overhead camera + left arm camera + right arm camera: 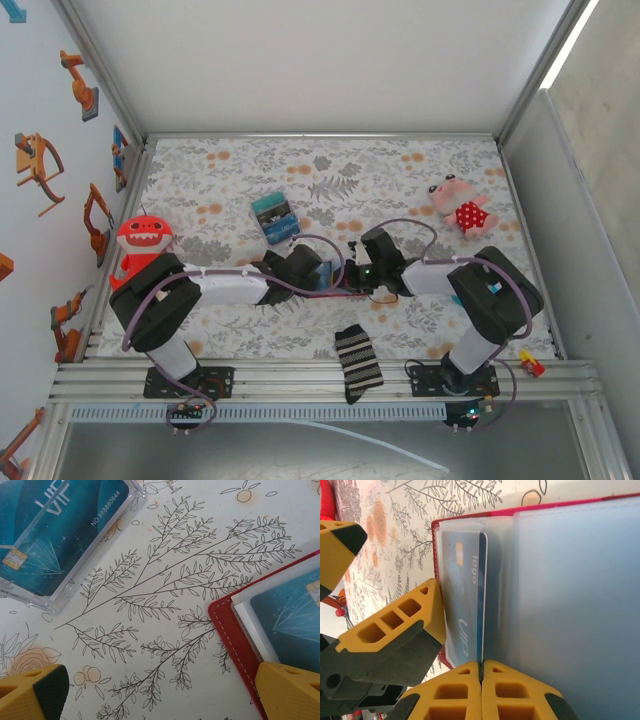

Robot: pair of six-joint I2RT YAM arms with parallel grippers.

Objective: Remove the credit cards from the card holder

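Right wrist: right gripper [481, 680] clamped on card holder [570, 605] leaf; left gripper [395, 557] spread beside it; teal card [465, 605] inside, unextracted.

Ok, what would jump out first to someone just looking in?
The open red card holder at table centre, a blue credit card in its clear pocket, with the right gripper shut on that pocket's edge and the left gripper open beside it. Then the red plush at the left edge and the pink plush far right.
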